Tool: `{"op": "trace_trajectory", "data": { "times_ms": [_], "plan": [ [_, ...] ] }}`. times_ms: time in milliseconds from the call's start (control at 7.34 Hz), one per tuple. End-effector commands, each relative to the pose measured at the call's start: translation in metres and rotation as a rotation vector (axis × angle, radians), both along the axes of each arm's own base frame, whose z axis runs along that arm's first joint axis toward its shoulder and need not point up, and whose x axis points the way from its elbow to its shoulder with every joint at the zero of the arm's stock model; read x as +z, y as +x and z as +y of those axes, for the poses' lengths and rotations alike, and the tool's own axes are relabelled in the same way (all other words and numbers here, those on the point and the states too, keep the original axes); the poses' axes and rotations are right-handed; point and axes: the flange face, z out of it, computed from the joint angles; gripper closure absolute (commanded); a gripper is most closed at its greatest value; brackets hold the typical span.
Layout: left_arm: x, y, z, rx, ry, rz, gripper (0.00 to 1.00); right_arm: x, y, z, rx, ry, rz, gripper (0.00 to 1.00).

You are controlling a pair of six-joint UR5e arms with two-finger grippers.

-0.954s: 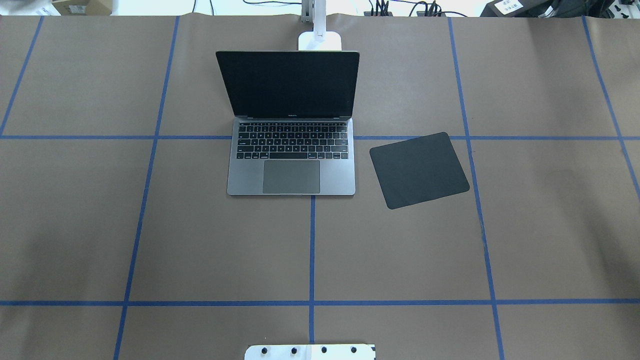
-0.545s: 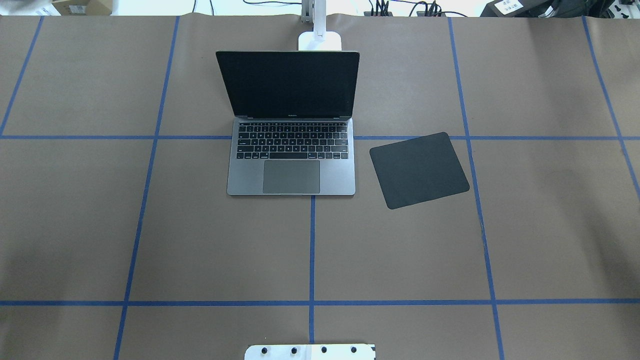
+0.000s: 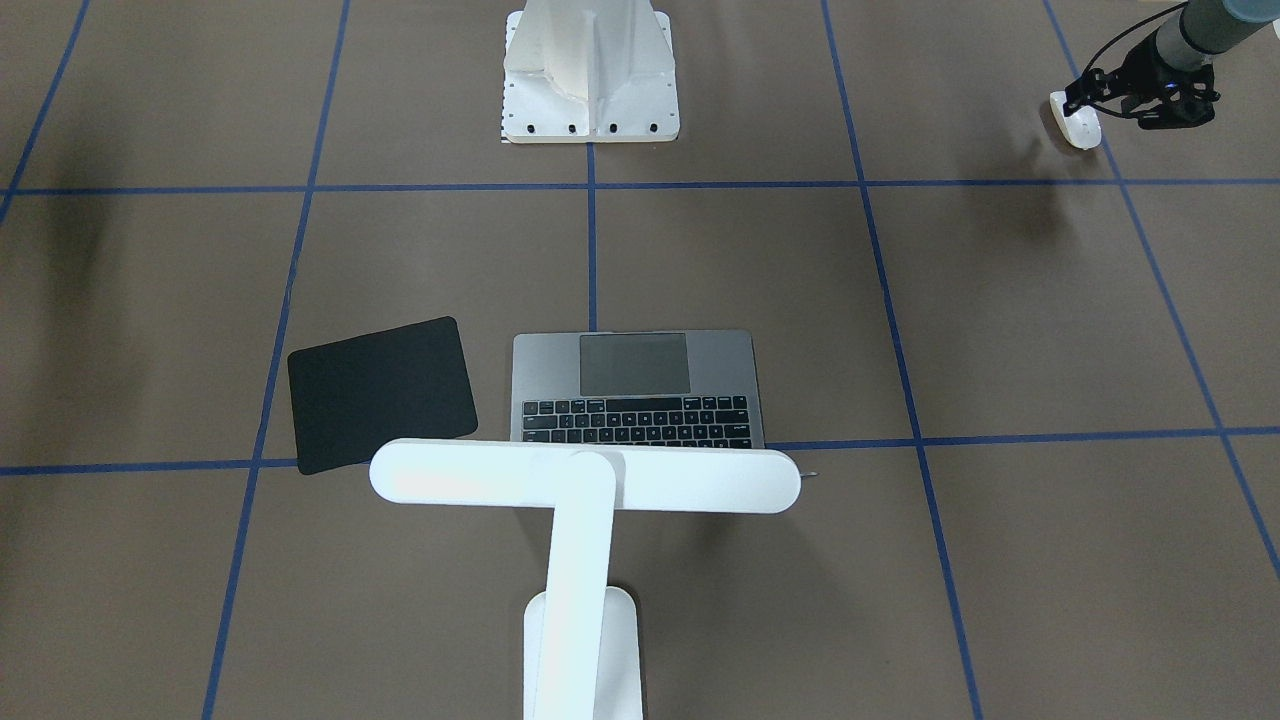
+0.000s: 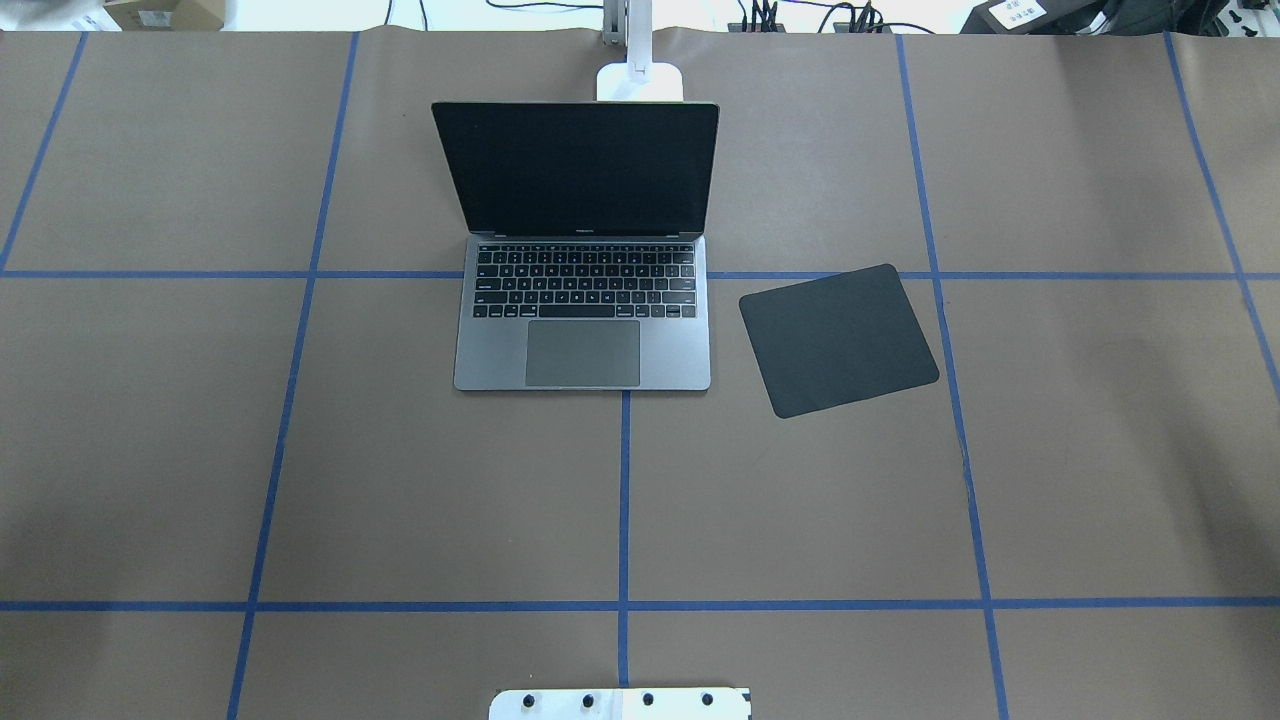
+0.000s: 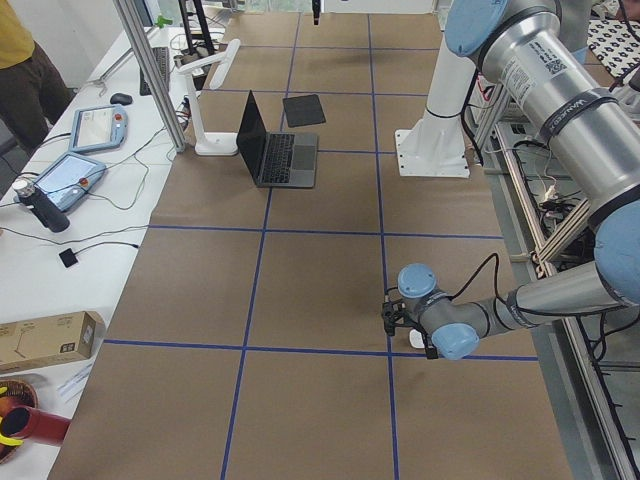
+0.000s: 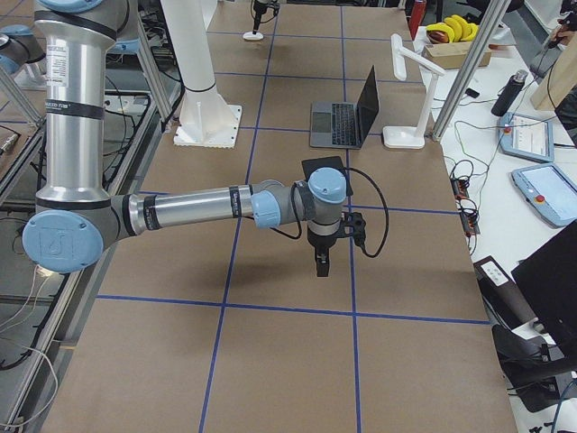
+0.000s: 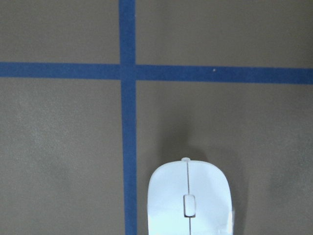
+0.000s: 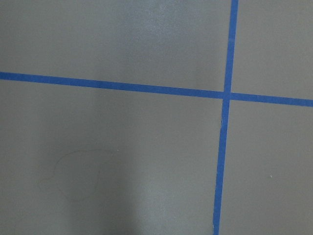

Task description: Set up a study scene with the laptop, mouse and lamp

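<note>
The open grey laptop sits at the table's middle back. Behind it stands the white lamp, its bar head over the laptop's screen edge. The white mouse lies far out on the robot's left side, near a crossing of blue tape lines. My left gripper hangs right over the mouse; its fingers are open. My right gripper points down above bare table short of the mouse pad; its fingers do not show clearly, so I cannot tell its state.
A black mouse pad lies tilted to the right of the laptop. The white bolted pedestal stands at the robot's edge of the table. A side bench with tablets and a person lies beyond the lamp.
</note>
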Motion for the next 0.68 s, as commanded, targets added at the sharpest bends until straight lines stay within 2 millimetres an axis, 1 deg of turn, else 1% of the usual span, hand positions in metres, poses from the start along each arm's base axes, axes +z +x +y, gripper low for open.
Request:
{"op": "trace_trajectory", "data": {
  "times_ms": [0, 272, 409, 545],
  "plan": [
    [0.004, 0.004, 0.003, 0.015, -0.009, -0.006, 0.01, 0.0, 0.0, 0.0, 0.0, 0.0, 0.002, 0.0],
    [0.009, 0.018, -0.001, 0.026, -0.009, 0.0, 0.01, 0.0, 0.0, 0.0, 0.001, 0.002, 0.003, 0.0],
    [0.009, 0.019, 0.001, 0.034, -0.009, -0.001, 0.01, 0.0, 0.0, 0.0, 0.001, 0.002, 0.003, 0.0],
    [0.015, 0.017, 0.002, 0.038, -0.013, -0.01, 0.01, 0.001, 0.0, 0.0, 0.001, 0.001, 0.005, 0.0]
  ]
}}
